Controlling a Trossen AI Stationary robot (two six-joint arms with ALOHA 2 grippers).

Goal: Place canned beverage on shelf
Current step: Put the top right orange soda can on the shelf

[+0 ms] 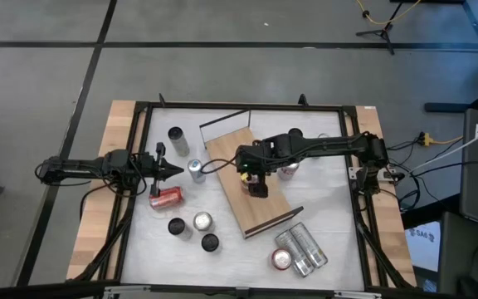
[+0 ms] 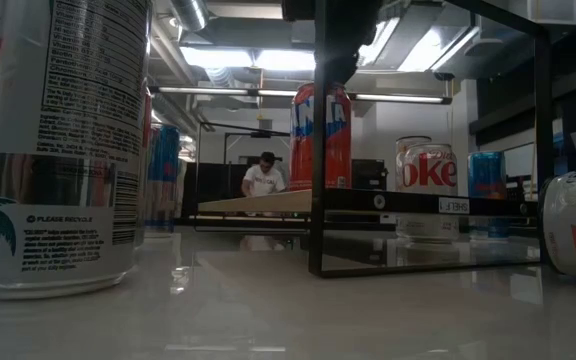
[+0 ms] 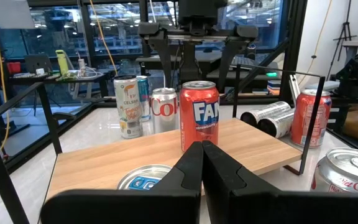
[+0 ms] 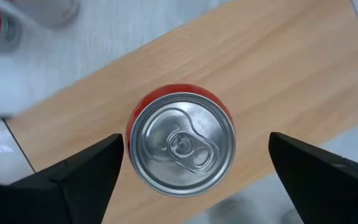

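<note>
Can: a red aluminium drink can with a silver top (image 4: 182, 143) stands upright on the shelf, near the middle of the board, with bare wood showing all round its base.
Shelf: the long light-brown wooden board with dark edges (image 1: 231, 149) lies slantwise across the middle of the white table (image 1: 330, 208); a thin black rail (image 1: 222, 122) stands at its far end, and the near end is just short of a pair of lying cans.
Right hand: the right hand (image 4: 194, 163) hangs straight above the red can, fingers spread wide with one on either side of the can top and a clear gap on both sides; it grips nothing.
Left hand: the left hand (image 1: 173, 170) waits raised at the left of the table, fingers pressed together and empty, pointing toward the shelf.
Beside the shelf's left edge: a blue-and-silver upright can (image 1: 196, 169) stands between the left hand and the board, close to both.
Left side: a red can lying on its side (image 1: 166, 197) is just below the left hand.
Right side: upright cans stand between the shelf's right edge and the black frame (image 1: 353, 178).
Near corner: two silver cans on their sides (image 1: 301, 247) lie close to the shelf's near end.
</note>
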